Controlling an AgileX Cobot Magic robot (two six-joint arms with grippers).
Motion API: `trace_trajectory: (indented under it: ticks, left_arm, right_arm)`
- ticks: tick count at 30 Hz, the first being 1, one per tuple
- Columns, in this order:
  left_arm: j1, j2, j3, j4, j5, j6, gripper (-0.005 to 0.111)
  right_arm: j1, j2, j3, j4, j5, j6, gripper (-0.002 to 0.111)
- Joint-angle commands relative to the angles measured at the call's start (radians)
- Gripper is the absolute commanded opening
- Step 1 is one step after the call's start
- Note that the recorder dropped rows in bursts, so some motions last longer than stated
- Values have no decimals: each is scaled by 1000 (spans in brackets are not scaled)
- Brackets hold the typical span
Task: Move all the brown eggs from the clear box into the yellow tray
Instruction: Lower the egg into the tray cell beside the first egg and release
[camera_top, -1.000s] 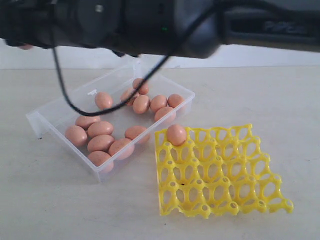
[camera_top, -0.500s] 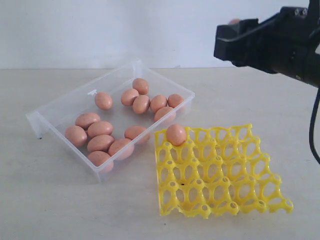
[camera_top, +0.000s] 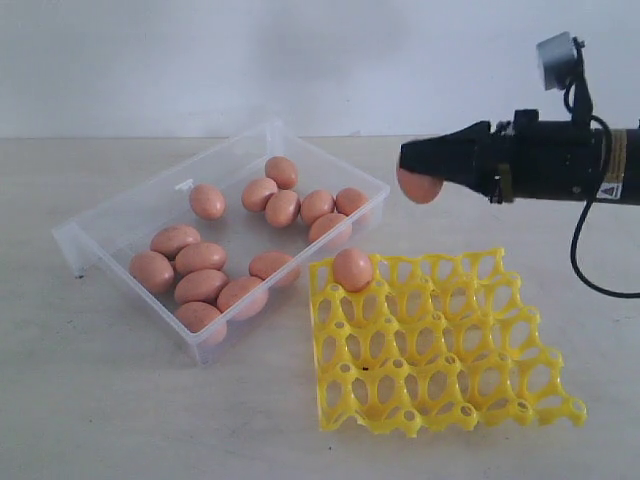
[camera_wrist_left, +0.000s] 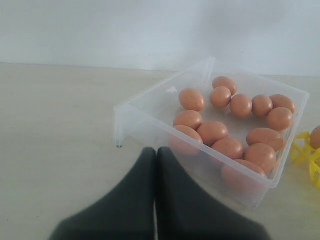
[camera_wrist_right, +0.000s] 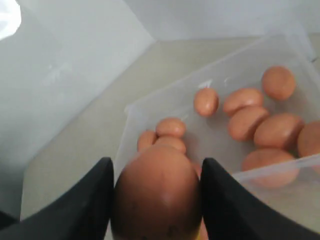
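**Right end effector** (camera_top: 415, 168): I see it reaching in level from the right, pinching one of the brown eggs (camera_top: 283, 208) between its two dark fingers (camera_wrist_right: 90, 200). This held egg (camera_wrist_right: 157, 192) hangs clear of the tabletop (camera_top: 120, 400), in the air by the far edge of the yellow tray (camera_top: 450, 340). I cannot tell how far back it sits.

**Left end effector** (camera_wrist_left: 156, 152): tips pressed together, nothing between them. It hovers over bare tabletop just short of a corner of the clear box (camera_top: 110, 215).

**Clear box:** it lies toward the tabletop's far edge, set at an angle. By my count fourteen eggs lie loose on its floor, in two clusters.

**Yellow tray:** it is flat on the tabletop, one corner just beside the box. One seated egg (camera_top: 353, 269) rests in the cup at that corner.
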Motion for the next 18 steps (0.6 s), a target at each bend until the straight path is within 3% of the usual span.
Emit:
trace_trajectory:
  ticks: [1,11,15,18]
  left_arm:
    - [3,-2,-1,-4,-8,0,-4]
    - [3,-2,-1,-4,-8,0,-4]
    - [3,-2,-1,-4,-8,0,-4]
    - [3,-2,-1,-4,-8,0,-4]
  right_arm:
    - [23,6,-7,-256,39,8,0]
    - [174,15,-7,-163,403,-219,0]
    - [220,15,-7,-34,536,-334,0]
    - [220,15,-7,30,541,-395,0]
